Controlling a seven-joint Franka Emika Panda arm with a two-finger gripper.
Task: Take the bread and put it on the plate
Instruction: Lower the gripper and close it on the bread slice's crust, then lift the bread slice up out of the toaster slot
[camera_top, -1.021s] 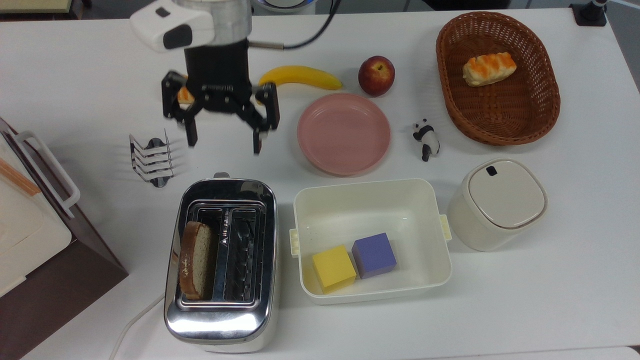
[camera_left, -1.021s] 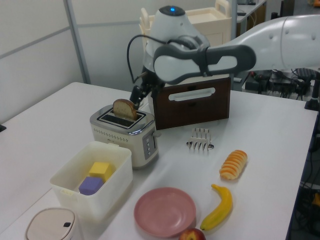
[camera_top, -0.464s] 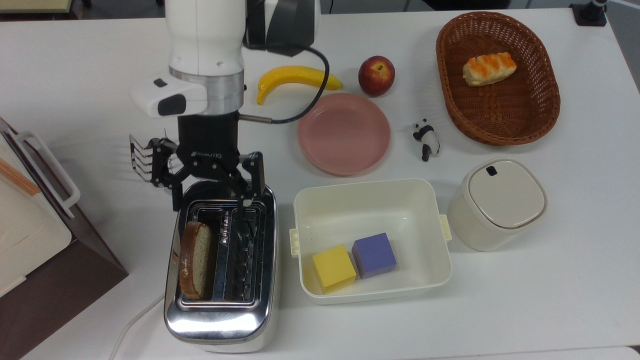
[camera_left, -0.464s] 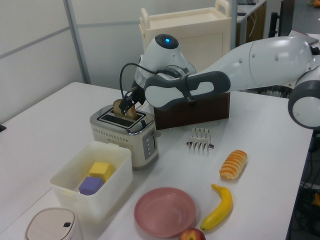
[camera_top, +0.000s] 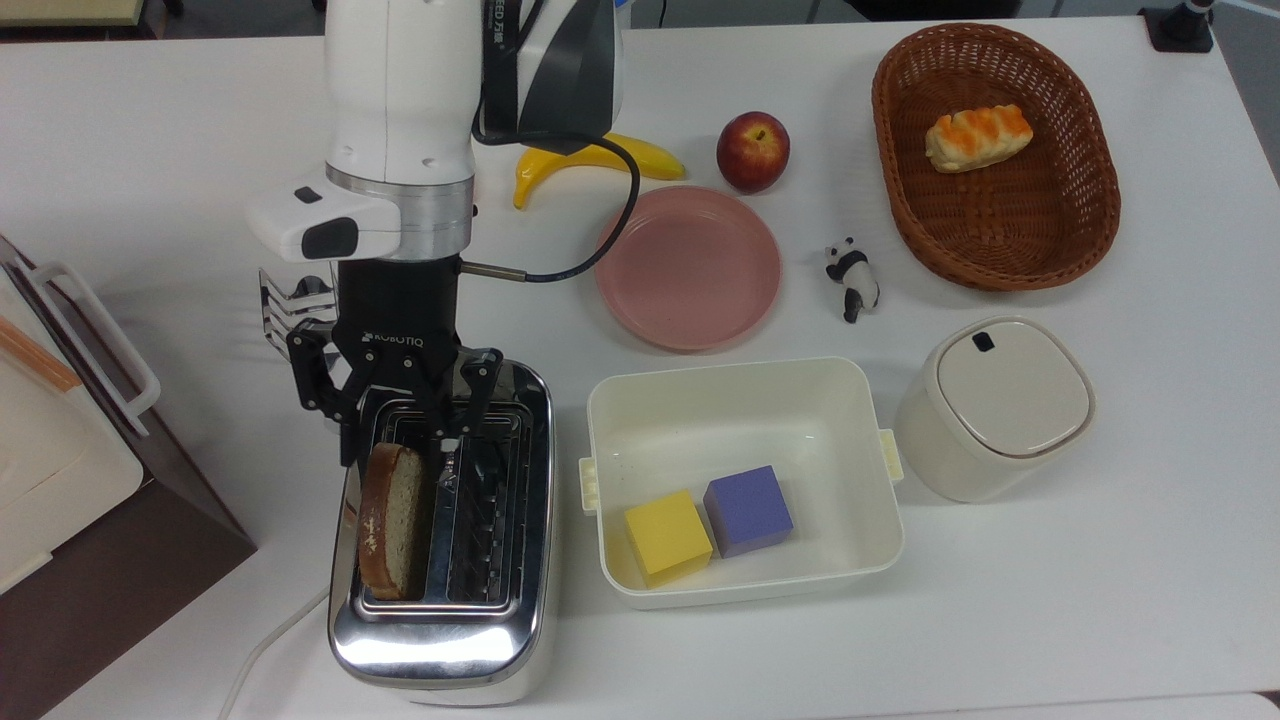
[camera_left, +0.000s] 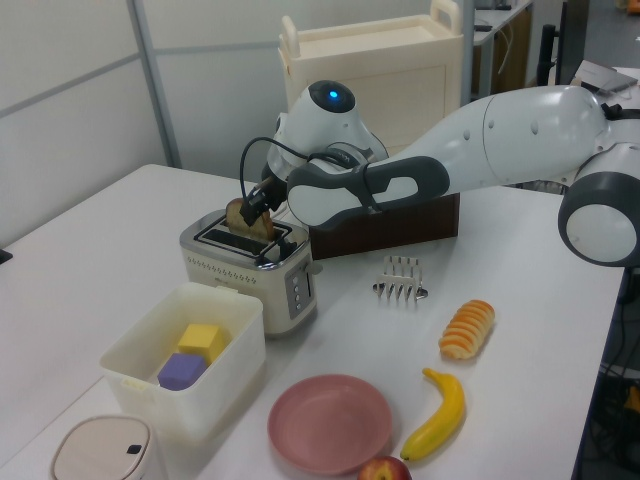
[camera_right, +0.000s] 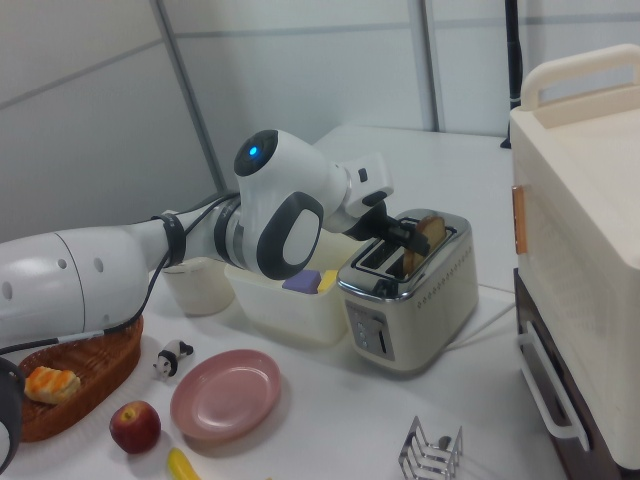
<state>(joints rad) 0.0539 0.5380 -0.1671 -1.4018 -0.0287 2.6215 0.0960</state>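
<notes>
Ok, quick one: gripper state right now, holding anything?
Gripper: open, holding nothing; its fingers straddle the end of the bread standing in the toaster.

Bread (camera_right: 432, 233) standing upright in far slot of chrome toaster (camera_right: 410, 295), top edge protruding. Gripper (camera_right: 411, 239) at toaster top, black fingers (camera_right: 398, 231) just beside bread; contact cannot be judged. Pink plate (camera_right: 226, 394) on white table (camera_right: 330, 420), near toaster on the right view's left, nothing on it. Apple (camera_right: 135, 426) beside plate. Wicker basket (camera_right: 80, 390) at the right view's left edge holds orange-striped roll (camera_right: 54, 384).
</notes>
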